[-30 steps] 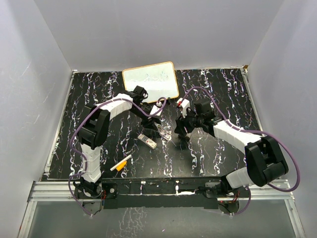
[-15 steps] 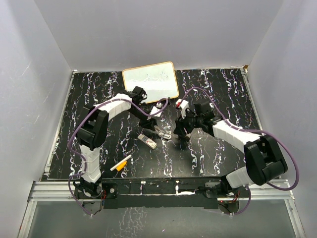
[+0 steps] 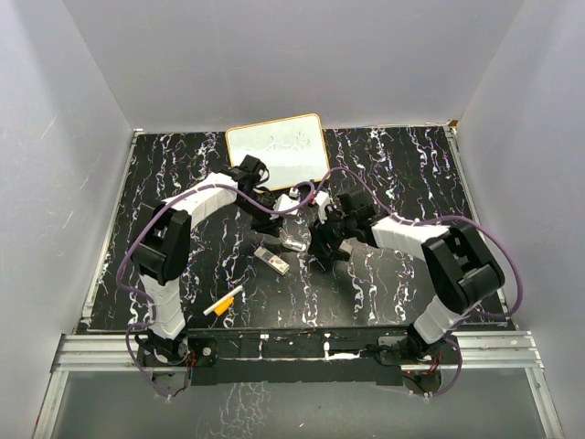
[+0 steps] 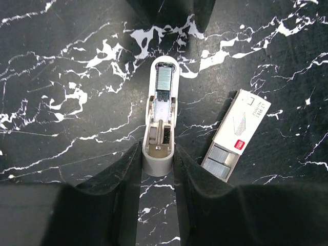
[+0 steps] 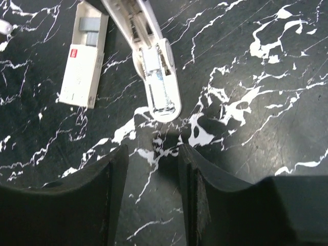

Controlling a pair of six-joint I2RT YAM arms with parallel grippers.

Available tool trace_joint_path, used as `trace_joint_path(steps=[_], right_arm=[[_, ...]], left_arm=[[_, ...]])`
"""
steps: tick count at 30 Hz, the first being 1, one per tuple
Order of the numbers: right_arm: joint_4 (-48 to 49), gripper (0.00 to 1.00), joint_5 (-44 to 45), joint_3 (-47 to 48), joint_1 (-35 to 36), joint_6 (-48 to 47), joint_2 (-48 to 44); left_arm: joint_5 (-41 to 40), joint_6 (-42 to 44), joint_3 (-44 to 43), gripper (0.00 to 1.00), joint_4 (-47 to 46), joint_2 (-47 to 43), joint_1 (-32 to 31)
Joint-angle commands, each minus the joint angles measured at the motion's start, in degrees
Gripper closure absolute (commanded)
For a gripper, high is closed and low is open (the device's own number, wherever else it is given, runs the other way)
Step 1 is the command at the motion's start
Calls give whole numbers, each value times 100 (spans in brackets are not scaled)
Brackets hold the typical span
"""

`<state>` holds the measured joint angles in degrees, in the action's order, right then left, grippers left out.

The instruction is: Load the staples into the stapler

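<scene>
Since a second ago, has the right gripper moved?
Yes. The right gripper has moved left, toward the stapler. It was past the right edge of the whiteboard and is now roughly below its right corner.

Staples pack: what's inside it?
Grey staple strips show at the open end of the staples pack; the white sleeve covers anything further in.

Left claw (image 4: 158, 160) now tighter on the stapler (image 4: 161, 102), right claw (image 5: 152, 156) nearer its front.
</scene>
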<state>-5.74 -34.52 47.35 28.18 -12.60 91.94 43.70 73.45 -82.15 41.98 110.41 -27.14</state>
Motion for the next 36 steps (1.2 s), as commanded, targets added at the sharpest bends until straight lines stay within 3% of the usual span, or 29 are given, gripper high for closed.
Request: trace_joint_path(steps=[1, 24, 32, 36], right_arm=[[596, 55, -107, 463, 79, 258, 360], [968, 73, -159, 879, 99, 858, 1364], [993, 80, -141, 904, 98, 899, 1466], [1015, 83, -176, 903, 99, 925, 1477]], left_arm=[[-142, -144, 185, 100, -86, -539, 15], [-412, -669, 372, 100, -453, -617, -161], [-545, -1103, 301, 100, -603, -516, -469], [-547, -1558, 631, 100, -1122, -582, -599]])
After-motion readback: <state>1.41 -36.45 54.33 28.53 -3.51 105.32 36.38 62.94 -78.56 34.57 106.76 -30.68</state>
